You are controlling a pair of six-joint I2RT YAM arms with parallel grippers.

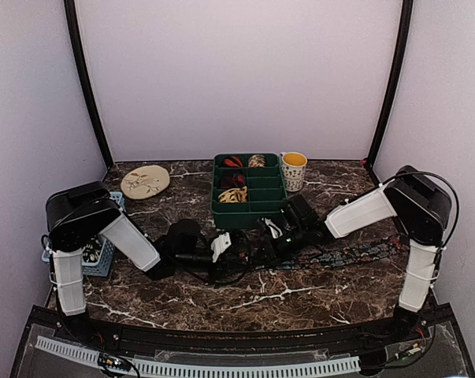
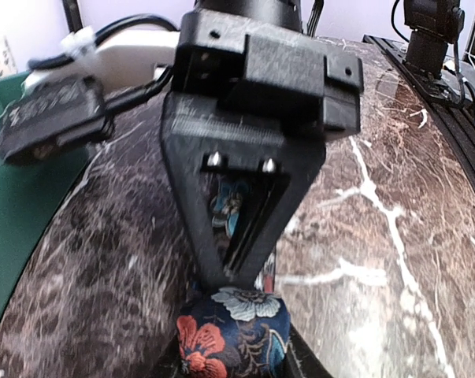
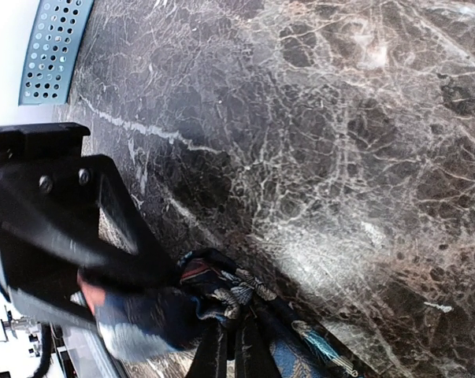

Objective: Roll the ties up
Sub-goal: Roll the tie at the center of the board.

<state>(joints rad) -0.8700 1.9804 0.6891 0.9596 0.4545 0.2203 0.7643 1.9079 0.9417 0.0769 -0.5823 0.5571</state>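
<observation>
Two claws meet over one tie at the middle of the counter [image 1: 221, 303]. The tie [image 1: 355, 253], dark blue with flowers, lies stretched along the counter toward the right arm. Its other end is wound into a small coil [image 2: 233, 335] just in front of the green tray [image 1: 249, 214], where finished rolled ties [image 1: 235, 194] sit. The right claw [image 3: 170, 295] is closed, and the fabric bunched at its tips suggests it is pinching the tie beside the coil. The left claw [image 2: 239, 277] sits right at the top of the coil; whether its jaws grip it or only rest against it I cannot tell. To roll well from here, one claw should pin the coil's core while the other turns it along the flat length. Aligned edges and light tension should stop any layer from slipping sideways or springing loose.
</observation>
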